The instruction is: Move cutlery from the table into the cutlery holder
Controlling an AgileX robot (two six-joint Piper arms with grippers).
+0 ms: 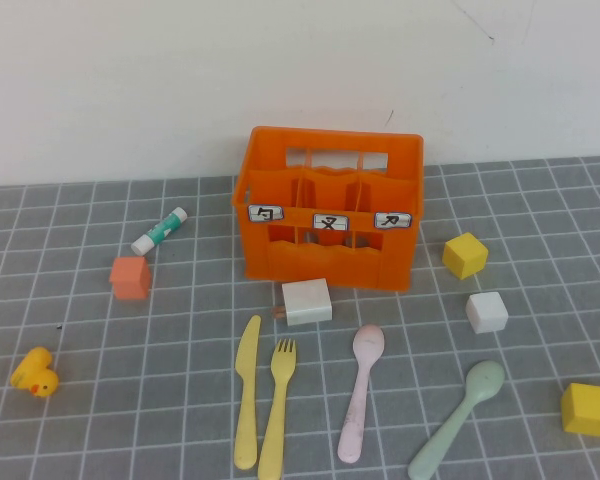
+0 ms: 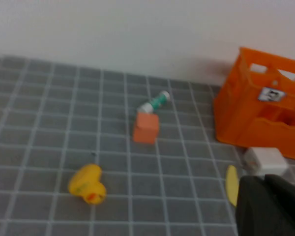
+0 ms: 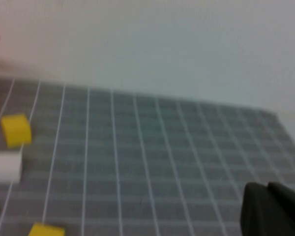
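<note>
High view
Holder: orange crate (image 1: 330, 205) upright at the back of the table (image 1: 100, 400), all compartments look empty.
Cutlery: four pieces lie flat in a row in front of the crate, handles toward the robot. Knife (image 1: 246, 392) and fork (image 1: 277, 410) just beside each other; pink spoon (image 1: 360, 392) next; green spoon (image 1: 460, 408) furthest right, angled.
Clutter: white block (image 1: 307, 301) between crate and cutlery; tube (image 1: 159, 230) and orange cube (image 1: 130, 277) to the left; duck (image 1: 35, 373) at the left edge; two yellow cubes (image 1: 465, 254) (image 1: 586, 408) and a white cube (image 1: 487, 312) to the right.
Arms: neither shows in this view.

Left wrist view
Left gripper: dark fingertips (image 2: 268, 206) at the frame corner, jaws fully closed, holding nothing, held high, well away from the knife.
Seen: crate, white block, orange cube, tube, duck.

Right wrist view
Right gripper: dark tips (image 3: 273, 209) at the frame corner, jaws fully closed, empty, over bare table well off from the cutlery.
Seen: yellow cube (image 3: 15, 130), white cube (image 3: 7, 166), second yellow cube partly in frame.

Handling (judgement)
Weight: light, stiff plastic, likely smooth and apt to skid when pinched.
Grip: across the narrow handle, mid-length; pieces lie flat, so the fingers must come right down to the table.
Watch: knife and fork sit close; a wide grasp may catch both.
Status: nothing picked yet.
</note>
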